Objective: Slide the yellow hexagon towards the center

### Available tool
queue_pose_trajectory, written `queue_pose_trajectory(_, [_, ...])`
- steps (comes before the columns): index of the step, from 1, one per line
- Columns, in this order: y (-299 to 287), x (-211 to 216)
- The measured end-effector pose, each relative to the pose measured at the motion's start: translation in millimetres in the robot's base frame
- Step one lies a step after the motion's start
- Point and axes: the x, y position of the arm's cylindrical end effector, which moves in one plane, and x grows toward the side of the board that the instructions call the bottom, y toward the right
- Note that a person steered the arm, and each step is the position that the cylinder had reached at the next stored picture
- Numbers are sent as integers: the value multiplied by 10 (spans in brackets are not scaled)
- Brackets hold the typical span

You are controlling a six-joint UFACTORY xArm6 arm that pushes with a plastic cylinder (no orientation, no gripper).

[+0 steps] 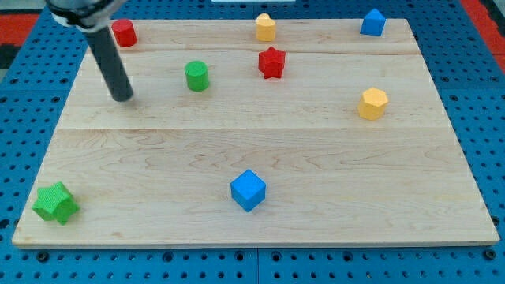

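Observation:
The yellow hexagon (372, 103) sits on the wooden board (252, 181) at the view's right, a little above mid-height. My tip (122, 98) rests on the board at the view's upper left, far from the hexagon. It is just below the red cylinder (124, 33) and to the left of the green cylinder (196, 76). It touches no block.
A red star (271, 62) lies at top centre. A second yellow block (265, 27) stands at the top edge. A blue block (372, 22) is at top right. A blue cube (248, 190) is at bottom centre. A green star (55, 203) is at bottom left.

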Motion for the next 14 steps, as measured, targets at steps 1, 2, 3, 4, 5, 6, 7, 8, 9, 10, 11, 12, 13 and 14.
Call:
queue_pose_trajectory(1, [643, 330])
queue_pose_trajectory(2, [1385, 610])
queue_pose_trajectory(3, [2327, 696])
queue_pose_trajectory(4, [3183, 696])
queue_pose_trajectory(5, [3922, 696])
queue_pose_trajectory(6, [4228, 589])
queue_pose_trajectory(7, [4230, 291])
queue_pose_trajectory(8, [4230, -54])
queue_pose_trajectory(9, [4088, -113])
queue_pose_trajectory(10, [4006, 40])
queue_pose_trajectory(11, [4006, 210])
queue_pose_trajectory(12, [4006, 151])
queue_pose_trajectory(13, [3892, -108])
queue_pose_trajectory(14, [3648, -108])
